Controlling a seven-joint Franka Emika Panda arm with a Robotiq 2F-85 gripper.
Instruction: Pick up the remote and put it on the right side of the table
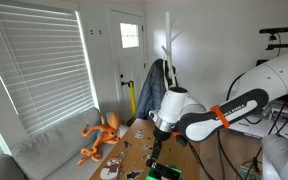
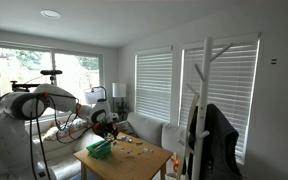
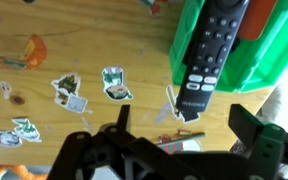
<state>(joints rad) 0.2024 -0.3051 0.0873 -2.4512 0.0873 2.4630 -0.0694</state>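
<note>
Jaws spread, the remote (image 3: 209, 55) just ahead, propped on what looks like a green bin (image 3: 259, 60); nipping its end could tip it.

This was a home living room. A grey sofa (image 1: 44, 148) sat under windows hung with white blinds (image 1: 34, 60). A panelled front door (image 1: 127, 55) stood at the far end, and a white coat rack (image 2: 206, 80) carried a dark jacket (image 2: 219, 135). A long wooden surface (image 2: 149, 160) stood beside the sofa, with an orange plush toy (image 1: 102, 133) nearby.
</note>
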